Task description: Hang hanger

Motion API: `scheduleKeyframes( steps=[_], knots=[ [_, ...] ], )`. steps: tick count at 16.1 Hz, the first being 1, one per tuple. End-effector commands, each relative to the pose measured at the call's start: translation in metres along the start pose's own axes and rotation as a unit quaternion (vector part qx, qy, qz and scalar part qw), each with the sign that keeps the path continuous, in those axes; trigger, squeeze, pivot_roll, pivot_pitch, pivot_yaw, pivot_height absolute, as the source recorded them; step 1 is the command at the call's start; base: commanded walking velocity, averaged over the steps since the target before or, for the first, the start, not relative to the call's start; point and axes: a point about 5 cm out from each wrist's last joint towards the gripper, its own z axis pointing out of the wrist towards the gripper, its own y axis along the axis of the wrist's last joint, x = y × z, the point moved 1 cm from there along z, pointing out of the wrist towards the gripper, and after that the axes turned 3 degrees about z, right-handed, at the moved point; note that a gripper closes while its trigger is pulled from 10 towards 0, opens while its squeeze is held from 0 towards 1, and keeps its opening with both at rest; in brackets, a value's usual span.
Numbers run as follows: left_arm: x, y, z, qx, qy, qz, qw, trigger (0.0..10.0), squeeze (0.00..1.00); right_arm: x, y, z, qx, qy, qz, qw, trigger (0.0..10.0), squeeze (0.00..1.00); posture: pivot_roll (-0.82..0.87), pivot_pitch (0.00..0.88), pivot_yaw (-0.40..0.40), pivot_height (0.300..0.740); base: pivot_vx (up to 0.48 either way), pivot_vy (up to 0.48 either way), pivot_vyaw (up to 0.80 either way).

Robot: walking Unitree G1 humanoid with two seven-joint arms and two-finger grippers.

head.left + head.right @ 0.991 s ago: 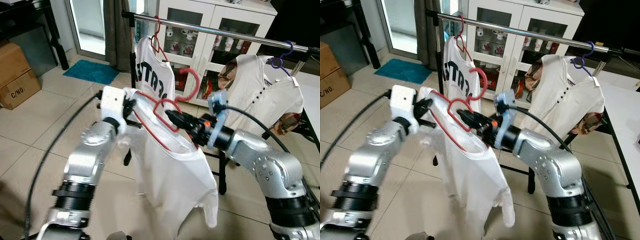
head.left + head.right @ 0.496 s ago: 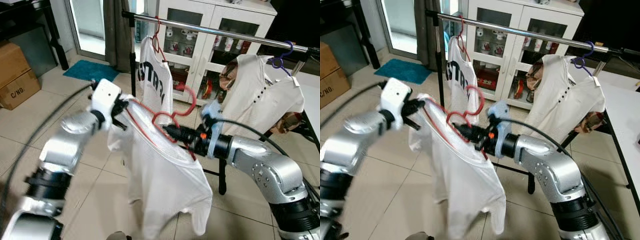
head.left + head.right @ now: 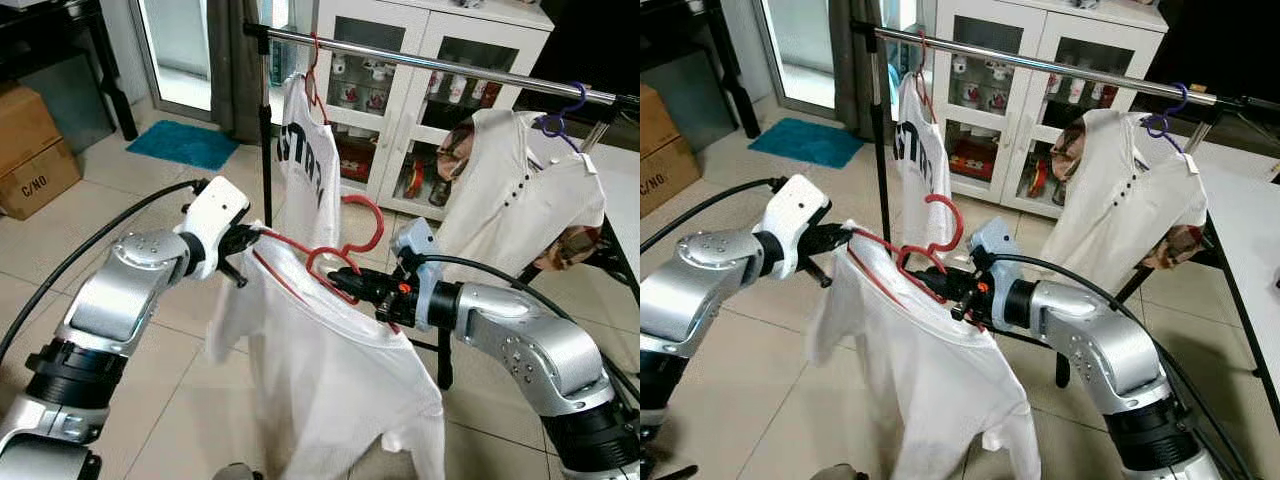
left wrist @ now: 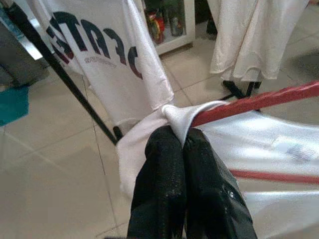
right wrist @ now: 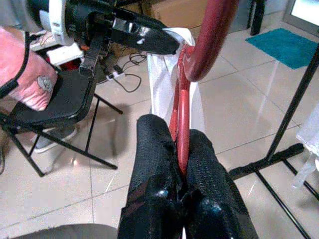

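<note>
- The red hanger [image 3: 335, 258] carries a white shirt [image 3: 330, 370] and is held up between the two arms, in front of and below the metal rail [image 3: 440, 65] of the clothes rack; its hook curls upward, clear of the rail.
- The left gripper [image 4: 183, 142] has its fingers pressed together on one end of the hanger, with the shirt's shoulder cloth pinched in between (the cloth bunches right at the fingertips).
- The right gripper [image 5: 180, 144] is clamped on the hanger's red neck, just under the hook.
- The shirt drapes down from the hanger toward the tiled floor [image 3: 140, 200], loose and creased.
- On the rail hang two more garments: a white printed T-shirt [image 3: 308, 165] on a red hanger near the left end, and a white buttoned top [image 3: 525, 195] on a purple hanger [image 3: 562, 110] toward the right.
- Behind the rack stands a white glass-door cabinet [image 3: 430, 60].
- A teal mat [image 3: 183, 143] lies on the floor by the door, and a cardboard box [image 3: 35, 150] sits at the far left.
</note>
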Motion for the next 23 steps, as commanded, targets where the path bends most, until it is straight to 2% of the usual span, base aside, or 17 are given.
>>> scheduleKeyframes(
  steps=[1,3,6,7,8,10,11,13,15,17,19,21,22,23],
  knots=[
    [0.005,0.002,-0.003,0.007,0.0,0.021,1.0,0.0,0.0,0.0,0.002,-0.004,0.009,0.008,-0.027,1.0,10.0,0.0,-0.02,0.0,-0.075,0.71,0.0,0.0,0.0],
    [0.016,-0.002,-0.01,0.034,-0.001,0.04,0.999,0.0,0.0,0.004,-0.003,-0.005,0.03,0.032,-0.045,0.998,10.0,0.0,-0.02,0.0,-0.076,0.71,0.0,0.0,0.0],
    [0.021,-0.005,-0.015,0.043,-0.016,0.044,0.998,0.0,0.0,0.009,-0.011,-0.009,0.061,0.057,-0.066,0.994,10.0,0.0,-0.03,0.0,-0.074,0.71,0.0,0.0,0.0],
    [0.02,-0.005,-0.016,0.042,-0.03,0.044,0.998,0.0,0.0,0.009,-0.013,-0.01,0.066,0.061,-0.072,0.993,10.0,0.0,-0.03,0.0,-0.074,0.71,0.0,0.0,0.0],
    [0.012,-0.003,-0.013,0.038,-0.056,0.049,0.996,0.0,0.0,0.013,-0.011,-0.009,0.061,0.075,-0.079,0.992,10.0,0.0,-0.03,0.0,-0.073,0.71,0.0,0.0,0.0],
    [0.005,0.0,-0.008,0.036,-0.073,0.054,0.995,0.0,0.0,0.016,-0.012,-0.008,0.065,0.087,-0.085,0.99,10.0,0.0,-0.03,0.0,-0.072,0.71,0.0,0.0,0.0],
    [-0.001,0.003,-0.004,0.033,-0.088,0.059,0.994,0.0,0.0,0.016,-0.013,-0.005,0.064,0.079,-0.084,0.991,10.0,0.0,-0.03,0.0,-0.069,0.71,0.0,0.0,0.0],
    [-0.004,0.005,-0.002,0.033,-0.094,0.063,0.993,0.0,0.0,0.013,-0.012,-0.003,0.058,0.064,-0.081,0.993,10.0,0.0,-0.03,0.0,-0.069,0.71,0.0,0.0,0.0],
    [-0.006,0.007,-0.004,0.035,-0.09,0.059,0.994,0.0,0.0,0.0,-0.008,-0.002,0.04,0.011,-0.064,0.997,10.0,0.0,-0.03,0.0,-0.064,0.71,0.0,0.0,0.0],
    [-0.002,0.006,-0.009,0.046,-0.062,0.049,0.996,0.0,0.0,-0.011,-0.007,-0.002,0.031,-0.023,-0.037,0.999,10.0,0.0,-0.03,0.0,-0.064,0.71,0.0,0.0,0.0],
    [0.006,0.012,-0.016,0.042,-0.031,0.042,0.998,0.0,0.0,-0.015,-0.006,-0.002,0.022,-0.026,-0.005,0.999,10.0,0.0,-0.01,0.0,-0.071,0.71,0.0,0.0,0.0],
    [0.006,0.015,-0.017,0.04,-0.029,0.043,0.998,0.0,0.0,-0.016,-0.006,-0.001,0.021,-0.028,-0.002,0.999,10.0,0.0,-0.01,0.0,-0.071,0.71,0.0,0.0,0.0],
    [0.005,0.018,-0.018,0.034,-0.027,0.034,0.998,10.0,0.0,-0.017,-0.005,0.001,0.018,-0.032,-0.011,0.999,10.0,0.0,-0.01,0.0,-0.07,0.71,0.0,0.0,0.0],
    [0.004,0.023,-0.019,0.02,-0.028,0.024,0.999,10.0,0.26,-0.017,-0.003,0.003,0.007,-0.035,-0.005,0.999,10.0,0.0,-0.01,0.0,-0.068,0.71,0.0,0.0,0.0]
  ],
)
